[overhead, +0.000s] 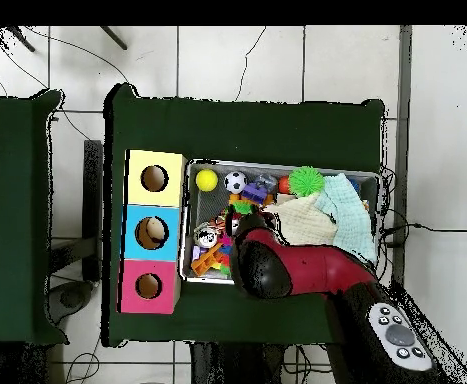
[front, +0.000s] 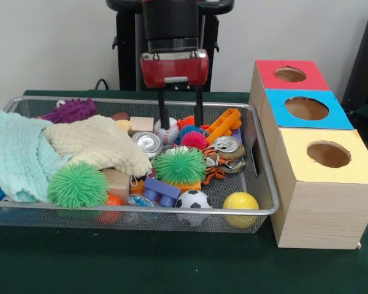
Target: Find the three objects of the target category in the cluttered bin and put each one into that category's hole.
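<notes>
The bin [front: 141, 212] is a silver wire mesh tray full of toys; it also shows in the overhead view [overhead: 277, 164]. My gripper [front: 180, 122] hangs over the bin's back middle, open and empty, its two black fingers [front: 161, 110] set wide apart. Its tips hang well above a baseball [front: 166, 131] and a pink spiky ball [front: 194, 140]. A wooden box to the right has three round holes, on red [front: 291, 74], blue [front: 306, 108] and yellow [front: 329, 154] tops. In the overhead view the red arm [overhead: 277, 265] hides the gripper.
In the bin lie two green spiky balls [front: 78, 184] [front: 180, 165], a soccer ball [front: 192, 199], a yellow ball [front: 240, 208], two cans [front: 148, 143] [front: 226, 144], a blue brick [front: 161, 190], an orange toy [front: 224, 124], a purple spiky toy [front: 70, 110], and mint [front: 15, 156] and cream [front: 98, 144] cloths.
</notes>
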Controlling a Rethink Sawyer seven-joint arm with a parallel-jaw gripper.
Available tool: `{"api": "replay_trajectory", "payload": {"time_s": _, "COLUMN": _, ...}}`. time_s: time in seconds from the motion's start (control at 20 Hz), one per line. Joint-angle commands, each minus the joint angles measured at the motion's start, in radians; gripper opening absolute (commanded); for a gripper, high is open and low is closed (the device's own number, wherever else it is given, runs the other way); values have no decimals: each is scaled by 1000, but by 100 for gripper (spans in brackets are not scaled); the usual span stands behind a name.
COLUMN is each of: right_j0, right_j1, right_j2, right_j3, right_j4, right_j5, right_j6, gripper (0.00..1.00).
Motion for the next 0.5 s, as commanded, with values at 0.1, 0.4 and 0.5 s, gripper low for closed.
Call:
{"api": "replay_trajectory", "payload": {"time_s": 0.1, "right_j0": 46, "right_j1": 184, "right_j2": -35, "right_j3": -74, "right_j4": -34, "right_j5": -112, "right_j6": 122, "gripper": 100}}
{"api": "replay_trajectory", "payload": {"time_s": 0.4, "right_j0": 125, "right_j1": 260, "right_j2": -139, "right_j3": -123, "right_j4": 3, "right_j5": -59, "right_j6": 115, "gripper": 100}}
{"api": "replay_trajectory", "payload": {"time_s": 0.5, "right_j0": 145, "right_j1": 277, "right_j2": -173, "right_j3": -136, "right_j4": 7, "right_j5": -58, "right_j6": 118, "gripper": 100}}
